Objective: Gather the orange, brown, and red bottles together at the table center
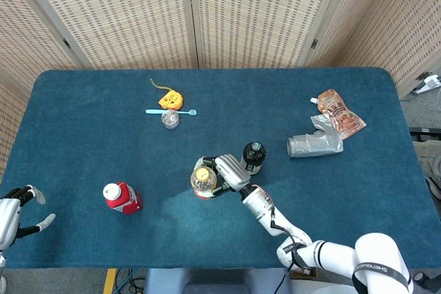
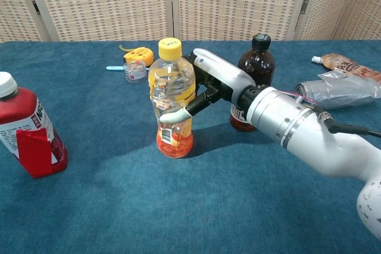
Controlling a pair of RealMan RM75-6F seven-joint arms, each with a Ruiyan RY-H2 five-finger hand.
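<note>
My right hand (image 1: 227,172) (image 2: 208,81) grips the orange bottle (image 1: 202,182) (image 2: 171,104), which has a yellow cap and stands upright on the blue table near its middle. Just right of it and slightly further back, the brown bottle (image 1: 253,157) (image 2: 255,78) with a black cap stands free. The red bottle (image 1: 122,198) (image 2: 28,129) with a white cap stands alone toward the front left. My left hand (image 1: 17,215) hovers open at the table's front left corner, holding nothing.
An orange toy (image 1: 170,99), a light blue toothbrush (image 1: 171,111) and a small clear jar (image 1: 169,119) lie at the back left. A crumpled silver pouch (image 1: 315,144) and an orange snack pouch (image 1: 340,113) lie at the right. Folding screens stand behind the table.
</note>
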